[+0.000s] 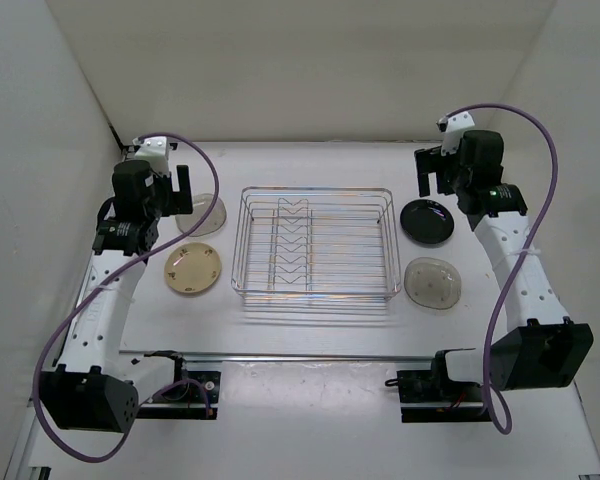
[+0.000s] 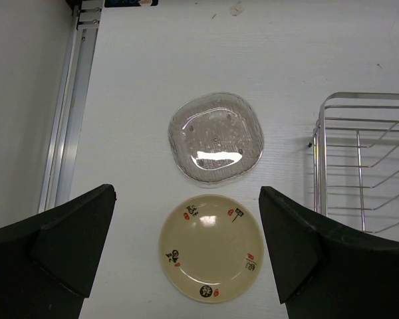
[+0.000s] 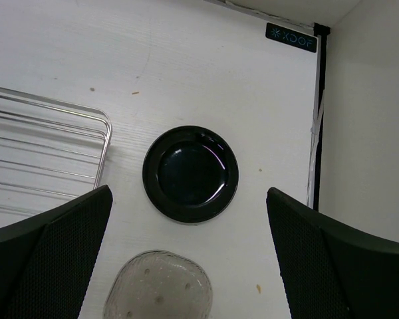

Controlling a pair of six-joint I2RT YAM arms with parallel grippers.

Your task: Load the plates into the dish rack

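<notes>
One dish rack (image 1: 316, 190) stands mid-desk (image 1: 310, 340). Four dishes lie flat on the desk outside it, two per side: on the left the cream plate (image 1: 193, 269) near and a clear plate (image 1: 208, 214) far, on the right a second clear plate (image 1: 433, 283) near and the black plate (image 1: 428, 220) far. Two tools: left tool (image 2: 185, 191) spread wide above the left pair, right tool (image 3: 188, 191) spread wide above the black plate, neither holding anything.

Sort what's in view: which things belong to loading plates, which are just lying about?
Job: glossy black round plate; cream round plate with printed marks; left translucent clear plate; right translucent clear plate; silver wire dish rack.
Lying about: purple arm cables; silver metal rail.
</notes>
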